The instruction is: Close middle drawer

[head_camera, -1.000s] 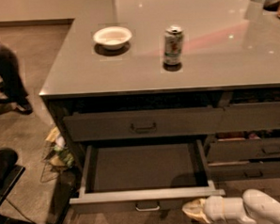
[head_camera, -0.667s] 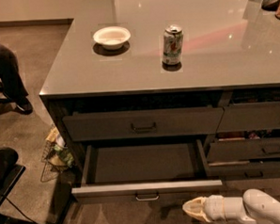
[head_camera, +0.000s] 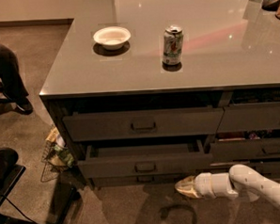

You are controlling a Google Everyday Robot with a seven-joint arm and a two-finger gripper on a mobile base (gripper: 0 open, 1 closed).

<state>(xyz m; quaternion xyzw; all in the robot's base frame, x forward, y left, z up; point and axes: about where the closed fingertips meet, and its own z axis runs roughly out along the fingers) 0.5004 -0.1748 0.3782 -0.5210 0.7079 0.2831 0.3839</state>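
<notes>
Dark grey-brown and flat-fronted, the middle drawer (head_camera: 110,166) sticks out a bit under the taller top drawer (head_camera: 103,126), with one small bail handle (head_camera: 145,167). The gripper (head_camera: 180,188) sits low, right of its front, not touching, tips pinched together on nothing. Glossy countertop (head_camera: 222,57): one round white bowl (head_camera: 111,37), one can (head_camera: 173,46).

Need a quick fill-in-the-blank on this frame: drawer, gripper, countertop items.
1. On the countertop, the can stands to the ___ of the bowl.
2. The middle drawer is slightly ___.
3. The gripper sits out in front of the cabinet, ___ than the middle drawer's handle.

Missing words: right; open; lower.
</notes>
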